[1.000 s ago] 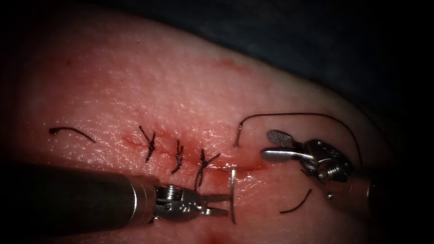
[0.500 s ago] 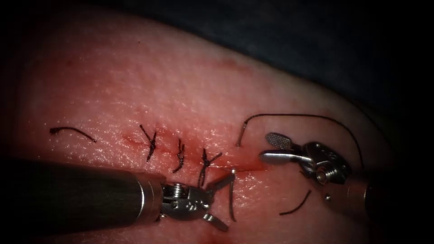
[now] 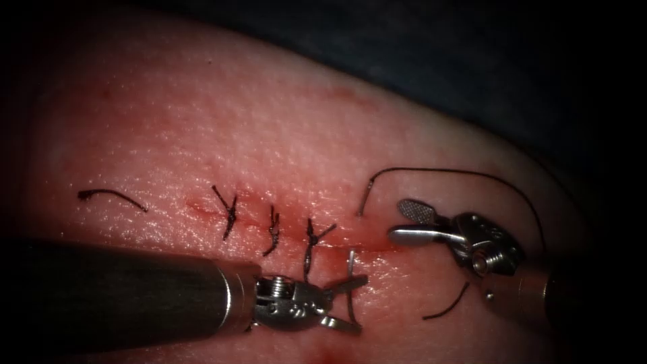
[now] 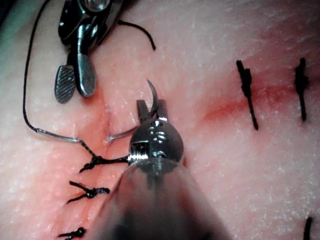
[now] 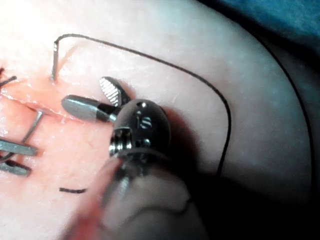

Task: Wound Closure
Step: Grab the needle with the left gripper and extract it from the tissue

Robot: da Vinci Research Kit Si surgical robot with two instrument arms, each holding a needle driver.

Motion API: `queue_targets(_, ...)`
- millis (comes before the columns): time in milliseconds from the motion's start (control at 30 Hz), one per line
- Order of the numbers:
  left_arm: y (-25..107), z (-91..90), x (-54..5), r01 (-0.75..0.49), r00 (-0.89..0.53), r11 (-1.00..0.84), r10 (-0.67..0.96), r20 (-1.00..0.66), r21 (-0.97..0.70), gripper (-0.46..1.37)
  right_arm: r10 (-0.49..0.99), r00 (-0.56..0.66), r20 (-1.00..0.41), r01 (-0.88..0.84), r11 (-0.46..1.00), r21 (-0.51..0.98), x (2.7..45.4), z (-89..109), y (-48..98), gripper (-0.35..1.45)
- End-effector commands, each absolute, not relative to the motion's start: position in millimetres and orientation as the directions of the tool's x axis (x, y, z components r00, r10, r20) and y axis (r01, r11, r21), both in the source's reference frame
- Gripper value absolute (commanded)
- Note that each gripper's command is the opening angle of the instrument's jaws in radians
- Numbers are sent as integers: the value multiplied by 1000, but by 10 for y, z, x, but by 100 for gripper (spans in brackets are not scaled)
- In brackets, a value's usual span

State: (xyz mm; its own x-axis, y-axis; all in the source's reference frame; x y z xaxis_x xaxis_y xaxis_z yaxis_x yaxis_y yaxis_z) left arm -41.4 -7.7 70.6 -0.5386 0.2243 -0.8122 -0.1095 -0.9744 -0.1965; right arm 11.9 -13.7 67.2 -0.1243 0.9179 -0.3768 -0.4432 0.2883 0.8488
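Straddling the needle (image 3: 350,290) with parted jaws, the left pincer (image 3: 345,303) holds nothing; the needle sits through the tissue (image 3: 269,135) at the cut (image 3: 350,248), its point out on the near side. A firm bite on the exposed curve would serve best. The right pincer (image 3: 408,221) stands open and empty beside the thread (image 3: 445,171).

The curved needle (image 3: 351,290) stands partly in the tissue (image 3: 283,148) beside the cut (image 3: 350,248), its thread (image 3: 465,174) looping to the right.
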Motion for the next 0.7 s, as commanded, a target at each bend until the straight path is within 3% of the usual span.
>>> queue_targets(33,-76,707,-413,-112,-536,-970,240,-809,-214,-35,918,-125,-377,-444,288,848,119,672,-137,75)
queue_targets(700,-76,706,-412,-113,-526,-964,265,-808,-242,-35,915,-117,-385,-443,299,845,118,671,-141,71)
